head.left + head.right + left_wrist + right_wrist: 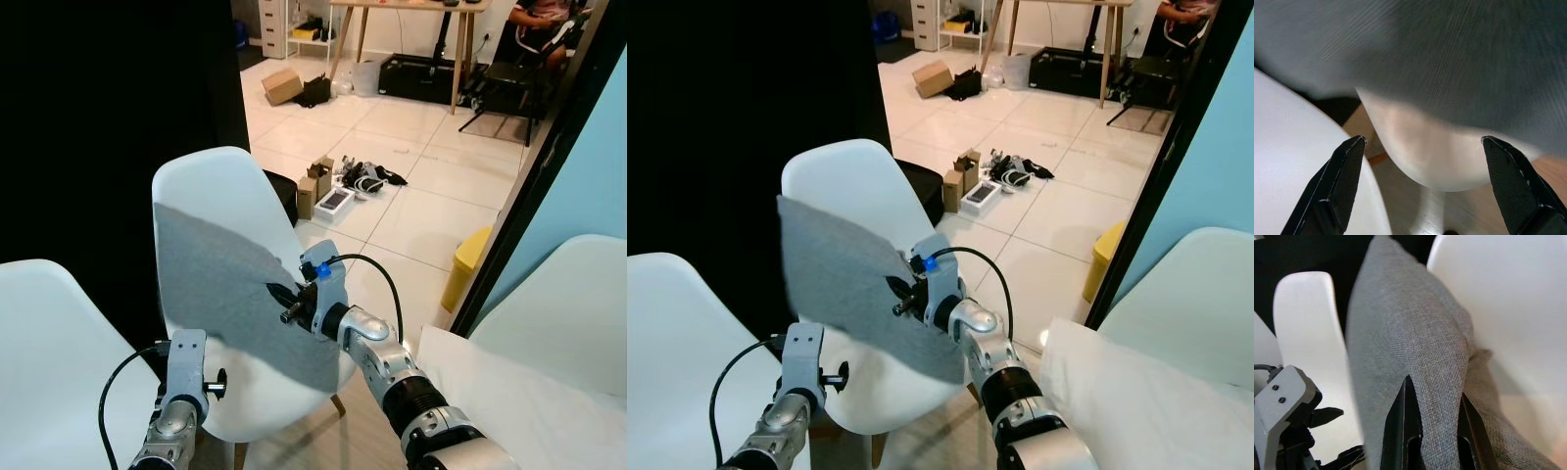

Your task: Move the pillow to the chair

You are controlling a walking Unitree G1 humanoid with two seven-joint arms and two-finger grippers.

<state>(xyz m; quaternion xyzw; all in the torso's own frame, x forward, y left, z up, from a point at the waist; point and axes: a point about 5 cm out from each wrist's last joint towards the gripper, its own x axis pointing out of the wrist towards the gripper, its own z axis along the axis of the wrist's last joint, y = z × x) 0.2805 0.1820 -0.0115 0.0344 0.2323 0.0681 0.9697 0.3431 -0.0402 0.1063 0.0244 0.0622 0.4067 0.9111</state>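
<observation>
Right hand (1432,423) pinches pillow (230,289), hiding chair (220,181) back.

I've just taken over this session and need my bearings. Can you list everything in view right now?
pillow: 1, grey, held up against the middle chair's backrest
chairs: 3, white; middle one ahead, one at the left, one at the right
bin: 1, yellow, on the floor by the dark door frame
cardboard boxes: several, brown, on the tiled floor beyond the chair
wooden table: 1, far end of the room
right hand: fingers shut on the pillow's edge
left hand: open, below the pillow, near the chair seat
</observation>
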